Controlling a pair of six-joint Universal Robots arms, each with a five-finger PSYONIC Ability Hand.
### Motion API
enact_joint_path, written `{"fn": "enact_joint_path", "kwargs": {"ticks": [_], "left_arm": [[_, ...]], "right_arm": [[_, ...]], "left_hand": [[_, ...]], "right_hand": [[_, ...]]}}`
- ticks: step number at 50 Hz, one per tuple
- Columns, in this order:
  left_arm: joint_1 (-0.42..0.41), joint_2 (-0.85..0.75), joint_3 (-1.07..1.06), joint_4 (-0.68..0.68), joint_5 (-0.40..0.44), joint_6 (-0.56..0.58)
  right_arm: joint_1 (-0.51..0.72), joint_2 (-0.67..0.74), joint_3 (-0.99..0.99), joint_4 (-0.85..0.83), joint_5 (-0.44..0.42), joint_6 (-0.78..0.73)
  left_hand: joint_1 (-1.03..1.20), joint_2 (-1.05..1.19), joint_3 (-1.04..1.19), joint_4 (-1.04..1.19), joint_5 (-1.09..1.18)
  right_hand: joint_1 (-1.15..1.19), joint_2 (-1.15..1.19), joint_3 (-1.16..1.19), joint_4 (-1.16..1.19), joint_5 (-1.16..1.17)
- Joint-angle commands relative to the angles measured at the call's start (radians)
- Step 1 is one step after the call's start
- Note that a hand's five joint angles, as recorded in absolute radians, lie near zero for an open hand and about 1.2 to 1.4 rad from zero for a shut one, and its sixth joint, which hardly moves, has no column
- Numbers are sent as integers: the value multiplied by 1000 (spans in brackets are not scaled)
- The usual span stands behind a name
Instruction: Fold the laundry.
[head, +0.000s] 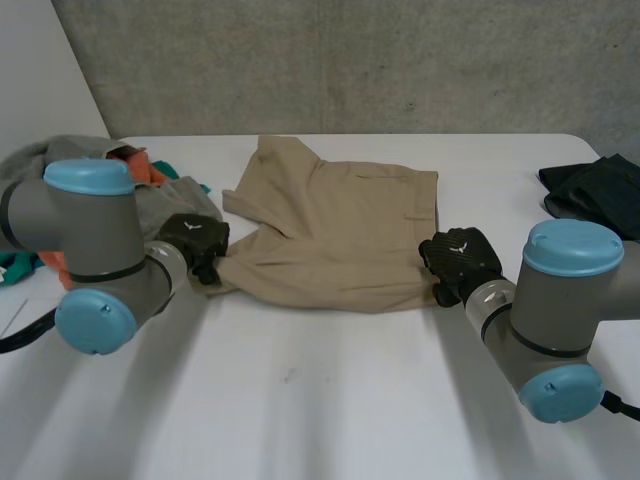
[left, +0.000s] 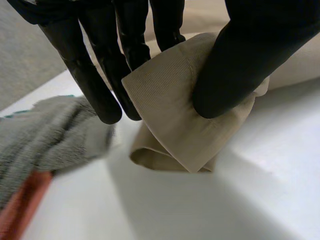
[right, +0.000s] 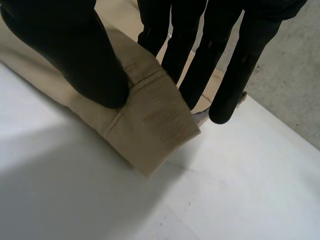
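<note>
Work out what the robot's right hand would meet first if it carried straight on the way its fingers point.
The right hand pinches a corner of the beige shorts; its fingers aim nearly level, in over the shorts, so more of that cloth probably comes next.

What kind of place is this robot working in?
Probably a robot test lab, not a home: a bare concrete wall, a plain white table, and beige shorts laid out between two robot arms.

One khaki garment (head: 335, 235), two clothes heaps (head: 175, 198) (head: 600, 190).
</note>
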Motion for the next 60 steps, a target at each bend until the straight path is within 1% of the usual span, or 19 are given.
{"fn": "enact_joint_path", "kwargs": {"ticks": [1,3,8,10,13,16,19,26,31,32,35,36,39,40,43,45,50,53,60], "left_arm": [[-4,163,-51,-17,-26,2],[-6,276,-60,-21,-25,7],[-4,505,-29,-29,-19,19],[-4,586,4,-46,-11,25],[-6,640,79,-138,-2,33],[-9,613,156,-245,-3,34],[-13,535,207,-296,-9,43],[-18,246,352,-282,-37,102],[-9,88,559,-206,-52,100],[-7,67,642,-158,-45,85],[-7,67,759,-55,-46,38],[-4,79,817,19,-55,-2],[-1,112,871,123,-81,-64],[-6,135,882,178,-106,-94],[-15,165,868,241,-149,-114],[-19,172,851,244,-166,-108],[-19,197,713,201,-186,-99],[-23,225,571,172,-173,-91],[-30,231,212,160,-147,-64]], "right_arm": [[-3,-150,58,-63,-9,-9],[-8,-258,55,-77,-15,-23],[-17,-414,-38,-31,-41,-40],[-34,-454,-121,50,-49,-34],[-49,-440,-277,226,-69,-20],[-45,-373,-429,390,-98,-20],[-37,-307,-517,473,-103,-25],[-14,-117,-626,489,-76,-46],[11,9,-742,405,-21,-71],[20,46,-808,338,14,-72],[29,83,-911,201,77,-59],[30,95,-966,91,116,-40],[29,91,-1015,-67,169,-5],[30,80,-1023,-161,190,18],[34,71,-1025,-273,177,34],[37,71,-1028,-261,154,32],[37,88,-1016,-114,63,41],[37,98,-1000,-51,40,43],[31,134,-829,82,-23,21]], "left_hand": [[247,230,241,233,245],[247,230,241,233,245],[247,230,241,233,245],[247,230,241,233,245],[247,230,241,233,245],[247,230,241,233,245],[247,230,241,233,245],[247,230,241,233,245],[247,230,241,233,245],[247,230,241,233,245],[247,230,241,233,245],[247,230,241,233,245],[247,230,241,233,245],[247,230,241,233,245],[247,230,241,233,245],[247,230,241,233,245],[247,230,241,233,245],[247,230,241,233,245],[247,230,241,233,245]], "right_hand": [[311,242,243,240,258],[311,242,243,240,258],[311,242,243,240,258],[311,242,243,240,258],[311,242,243,240,258],[311,242,243,240,258],[311,242,243,240,258],[311,242,243,240,258],[311,242,243,240,258],[311,242,243,240,258],[311,242,243,240,258],[311,242,243,240,258],[311,242,243,240,258],[311,242,243,240,258],[311,242,243,240,258],[311,242,243,240,258],[311,242,243,240,258],[311,242,243,240,258],[311,242,243,240,258]]}}
